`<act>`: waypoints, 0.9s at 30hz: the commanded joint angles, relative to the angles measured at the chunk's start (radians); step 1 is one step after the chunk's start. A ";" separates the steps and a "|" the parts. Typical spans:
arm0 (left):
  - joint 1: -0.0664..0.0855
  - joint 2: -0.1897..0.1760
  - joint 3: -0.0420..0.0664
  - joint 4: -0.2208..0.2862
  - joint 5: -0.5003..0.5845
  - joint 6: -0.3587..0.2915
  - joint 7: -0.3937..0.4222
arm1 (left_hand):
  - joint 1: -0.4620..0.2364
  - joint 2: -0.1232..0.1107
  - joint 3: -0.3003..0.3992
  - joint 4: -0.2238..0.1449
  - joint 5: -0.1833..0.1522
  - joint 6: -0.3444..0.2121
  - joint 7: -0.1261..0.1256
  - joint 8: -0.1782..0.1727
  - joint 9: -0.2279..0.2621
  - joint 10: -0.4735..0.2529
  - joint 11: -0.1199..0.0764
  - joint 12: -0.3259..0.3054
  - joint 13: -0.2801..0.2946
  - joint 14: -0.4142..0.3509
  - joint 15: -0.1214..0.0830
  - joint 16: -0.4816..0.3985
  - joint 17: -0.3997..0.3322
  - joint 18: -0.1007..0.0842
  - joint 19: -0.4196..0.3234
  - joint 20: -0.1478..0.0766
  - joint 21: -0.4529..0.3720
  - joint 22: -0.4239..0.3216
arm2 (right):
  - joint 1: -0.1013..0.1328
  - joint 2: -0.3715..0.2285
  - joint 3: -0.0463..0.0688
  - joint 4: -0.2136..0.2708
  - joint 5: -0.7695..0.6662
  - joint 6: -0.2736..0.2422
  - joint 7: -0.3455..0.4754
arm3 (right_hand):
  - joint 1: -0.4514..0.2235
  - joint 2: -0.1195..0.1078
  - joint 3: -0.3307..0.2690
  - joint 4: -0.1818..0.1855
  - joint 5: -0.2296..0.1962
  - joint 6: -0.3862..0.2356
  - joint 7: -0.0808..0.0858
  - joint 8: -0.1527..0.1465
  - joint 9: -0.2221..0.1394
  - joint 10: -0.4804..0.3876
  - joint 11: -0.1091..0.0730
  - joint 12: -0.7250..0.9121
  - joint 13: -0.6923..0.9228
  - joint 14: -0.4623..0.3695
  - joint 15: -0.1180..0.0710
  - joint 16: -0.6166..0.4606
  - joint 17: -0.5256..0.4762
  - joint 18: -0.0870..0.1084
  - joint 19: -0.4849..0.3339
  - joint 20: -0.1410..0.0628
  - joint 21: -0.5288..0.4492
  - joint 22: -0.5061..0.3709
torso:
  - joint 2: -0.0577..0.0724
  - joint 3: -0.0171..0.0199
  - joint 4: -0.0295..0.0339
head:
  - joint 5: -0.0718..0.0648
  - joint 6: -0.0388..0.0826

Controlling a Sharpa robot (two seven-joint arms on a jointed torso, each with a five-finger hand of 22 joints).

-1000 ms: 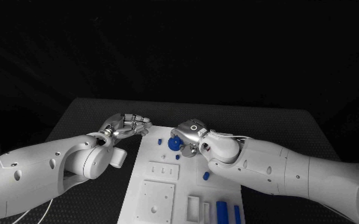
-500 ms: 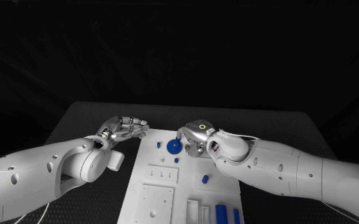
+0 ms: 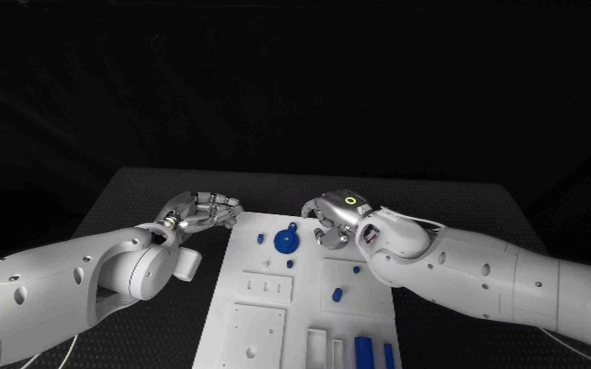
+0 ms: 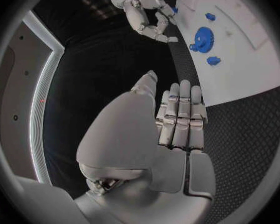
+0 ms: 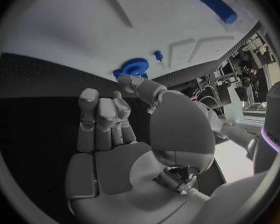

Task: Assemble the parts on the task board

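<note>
Step in hand: between placements, by the look of it; blue gear [image 3: 286, 240] seated flat near the far end of the task board [image 3: 277, 318], nothing carried by either hand.
Right hand [image 3: 335, 219]: poised above the board's far right corner, just beside the gear but apart from it; fingers curled loosely inward, thumb folded near them, nothing between.
Left hand [image 3: 201, 211]: hovering off the board's far left corner, over the black table [image 3: 136, 190]; fingers held straight and pressed side by side, thumb alongside, palm bare, gripping nothing.
Loose parts: small blue peg [image 3: 261, 237] left of the gear, small blue piece [image 3: 290, 262] just nearer than it, another blue piece [image 3: 337, 295] mid-board on the right, long blue bars [image 3: 365, 352] at the near end.
Progress: early, judging by the many open recesses [image 3: 267, 284] in the plate.
Next move calls for: choosing one remaining piece, likely the small blue one at the far right corner; moving the right hand rightward along the board's far edge, spreading the fingers wide first, then lowering squarely over the piece.
Risk: nudging the seated gear while pulling the right hand away.
</note>
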 commanded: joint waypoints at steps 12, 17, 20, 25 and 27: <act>0.001 0.007 0.002 -0.039 -0.004 0.034 0.016 | 0.005 0.012 -0.004 0.001 0.001 0.009 -0.003 0.004 0.003 0.017 -0.006 0.003 0.004 -0.002 0.004 -0.005 0.004 0.013 -0.007 -0.001 0.008 0.021 | 0.031 -0.185 0.019 0.058 0.401 0.044 0.220 | -0.040 0.022 -0.104 0.008 -0.194 0.015 0.015 0.016 0.005 -0.031 0.020 0.003 0.004 -0.003 0.011 -0.010 0.005 0.053 0.002 -0.003 -0.006 -0.004 | -0.008 0.0092 -0.0267 | 0.001 0.002; 0.000 0.017 0.001 -0.049 0.001 0.053 0.027 | 0.006 0.012 -0.004 0.001 0.001 0.010 -0.003 0.004 0.003 0.017 -0.006 0.003 0.004 -0.002 0.004 -0.005 0.004 0.013 -0.007 -0.001 0.008 0.021 | 0.029 -0.209 0.019 0.024 0.428 0.070 0.264 | -0.039 0.024 -0.113 0.006 -0.192 0.017 0.015 0.017 0.005 -0.034 0.020 0.003 0.004 -0.005 0.010 -0.012 0.006 0.053 -0.001 -0.002 -0.007 -0.004 | -0.010 0.0177 -0.0384 | 0.005 0.002; -0.001 0.019 0.001 -0.049 0.015 0.089 0.040 | 0.006 0.013 -0.004 0.001 0.001 0.010 -0.003 0.004 0.003 0.017 -0.006 0.003 0.004 -0.002 0.004 -0.005 0.004 0.013 -0.007 -0.001 0.008 0.021 | 0.023 -0.224 0.019 0.011 0.449 0.081 0.286 | -0.045 0.026 -0.133 0.003 -0.188 0.018 0.014 0.019 0.006 -0.037 0.019 0.002 0.004 -0.007 0.009 -0.015 0.006 0.053 -0.005 0.000 -0.009 -0.004 | -0.011 0.0211 -0.0431 | 0.006 0.001; -0.003 0.020 0.001 -0.047 0.015 0.111 0.044 | 0.005 0.017 -0.006 0.001 -0.003 0.010 -0.005 0.004 0.003 0.018 -0.007 0.002 0.004 -0.002 0.003 -0.006 0.005 0.013 -0.008 -0.001 0.008 0.020 | 0.004 -0.246 0.018 -0.017 0.488 0.103 0.316 | -0.069 0.028 -0.202 -0.008 -0.179 0.010 0.016 0.016 0.005 -0.049 0.021 -0.002 0.004 -0.014 0.010 -0.022 0.007 0.053 -0.017 0.005 -0.013 -0.003 | -0.011 0.0248 -0.0488 | -0.002 -0.001; -0.003 0.021 0.001 -0.047 0.014 0.115 0.044 | 0.005 0.018 -0.007 0.001 -0.005 0.010 -0.005 0.004 0.003 0.018 -0.007 0.002 0.004 -0.002 0.003 -0.006 0.005 0.013 -0.008 -0.001 0.008 0.020 | -0.004 -0.254 0.018 -0.024 0.504 0.109 0.322 | -0.080 0.032 -0.236 -0.014 -0.179 0.006 0.016 0.015 0.005 -0.056 0.022 -0.002 0.004 -0.018 0.012 -0.024 0.009 0.053 -0.022 0.007 -0.014 -0.002 | -0.010 0.0266 -0.0518 | -0.004 -0.003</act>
